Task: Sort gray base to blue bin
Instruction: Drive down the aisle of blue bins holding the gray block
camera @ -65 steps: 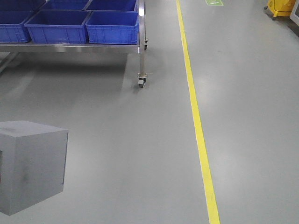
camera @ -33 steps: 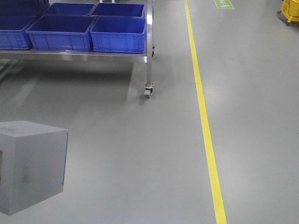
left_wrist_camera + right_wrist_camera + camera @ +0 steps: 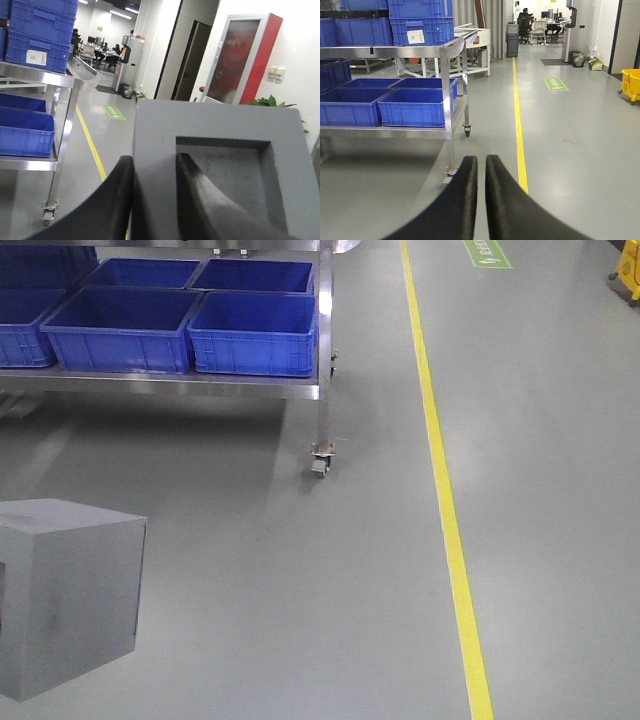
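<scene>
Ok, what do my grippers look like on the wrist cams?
Both look alike: left gripper and right gripper each show two smooth matte black fingers, broad at the base, curving and tapering to rounded tips. No cables or markings are visible; the arms themselves are out of view.

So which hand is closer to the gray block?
Left. The left hand pinches a wall of the gray block, one finger in its hollow. The right hand is shut on nothing, no block in its view.

The base [image 3: 65, 595] is at the near left, in front of the cart [image 3: 323, 410]. Bins [image 3: 255, 340] stand side by side on its shelf [image 3: 200, 383]. A floor line [image 3: 445, 520] runs right of it.
</scene>
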Robot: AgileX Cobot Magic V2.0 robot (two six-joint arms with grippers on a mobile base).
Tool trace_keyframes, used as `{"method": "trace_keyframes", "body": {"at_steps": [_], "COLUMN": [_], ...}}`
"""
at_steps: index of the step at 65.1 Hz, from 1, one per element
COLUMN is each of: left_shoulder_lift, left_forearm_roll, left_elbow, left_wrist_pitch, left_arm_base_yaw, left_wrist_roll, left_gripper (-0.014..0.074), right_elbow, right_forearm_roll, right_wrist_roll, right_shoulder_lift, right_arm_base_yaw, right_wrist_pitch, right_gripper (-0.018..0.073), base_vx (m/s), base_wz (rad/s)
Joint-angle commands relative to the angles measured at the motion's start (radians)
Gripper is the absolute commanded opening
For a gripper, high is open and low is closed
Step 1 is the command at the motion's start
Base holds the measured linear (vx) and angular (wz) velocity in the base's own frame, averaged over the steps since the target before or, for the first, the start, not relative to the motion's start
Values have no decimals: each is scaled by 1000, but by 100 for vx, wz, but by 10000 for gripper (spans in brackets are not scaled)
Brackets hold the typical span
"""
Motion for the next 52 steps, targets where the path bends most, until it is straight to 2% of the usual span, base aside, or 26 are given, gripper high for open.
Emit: {"method": "trace_keyframes", "body": {"at_steps": [1,22,52], "left_shoulder_lift": [13,13,13], "left_forearm_roll": [-8,-8,-8], "left_elbow": [-31,-31,-31], "left_wrist_pitch": [-112,-112,-112], "left_arm_base_yaw": [-6,-6,-6], "left_wrist_roll": [-4,-4,-4], "left_gripper": [4,4,4], "right_elbow": [-4,-4,-4], "right_forearm_roll": [-6,-6,-6], "right_wrist_roll": [-7,-7,-7], "right_shoulder_lift": [-7,-7,-7], "right_arm_base_yaw": [0,0,0], "right_wrist_pitch": [-78,-78,-78], "right_gripper": [-4,-4,-4], "base_vx": [32,30,26], "base_wz": [10,31,69]}}
